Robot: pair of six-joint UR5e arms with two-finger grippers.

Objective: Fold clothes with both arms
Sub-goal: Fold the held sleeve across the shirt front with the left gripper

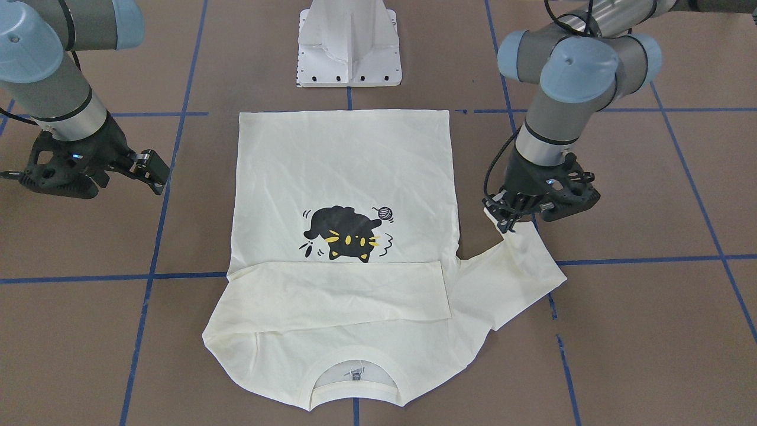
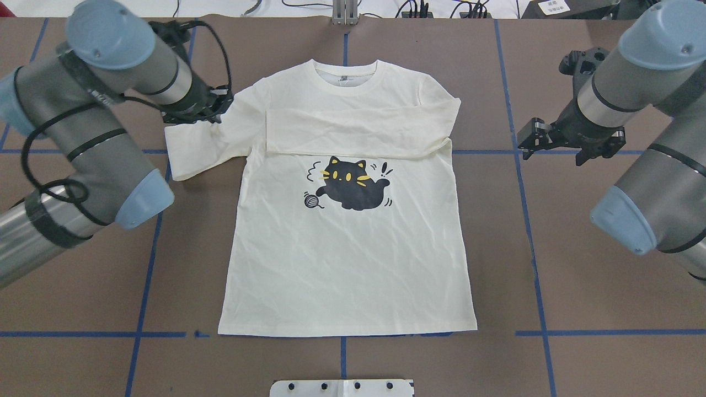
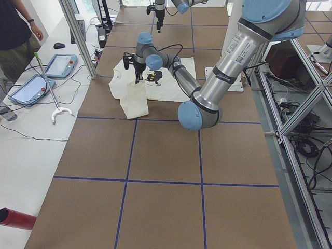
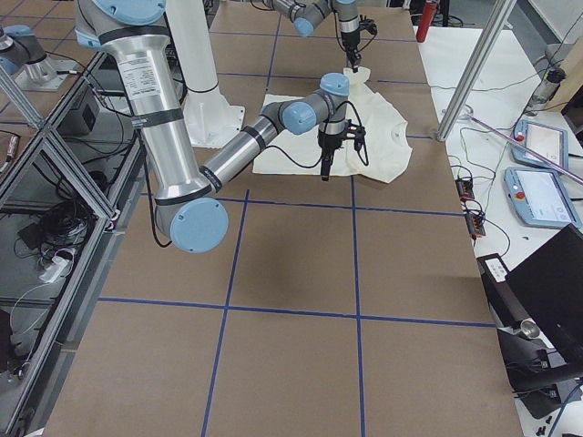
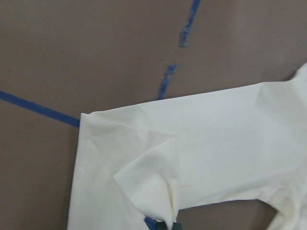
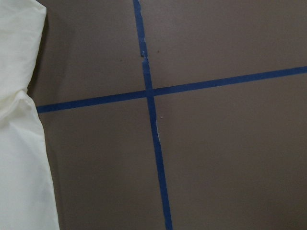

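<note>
At upper left the left gripper [image 2: 212, 116] pinches the outstretched sleeve [image 2: 204, 149] near its cuff, its length running right into the flat shirt [image 2: 347, 264] at centre, while the spread, empty right gripper [image 2: 527, 138] hangs beyond the shirt's right edge.

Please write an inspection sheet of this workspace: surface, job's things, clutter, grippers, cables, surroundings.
surface: brown table with blue tape grid.
job's things: cream shirt lies flat, print up; one sleeve folded across the chest, other sleeve stretched out sideways.
clutter: nothing seen.
grippers: left gripper shut on the stretched sleeve; right gripper open, over bare table beside the shirt.
cables: black cable loops along the left arm.
surroundings: white pedestal base; a person and teach pendants beside the table.
</note>
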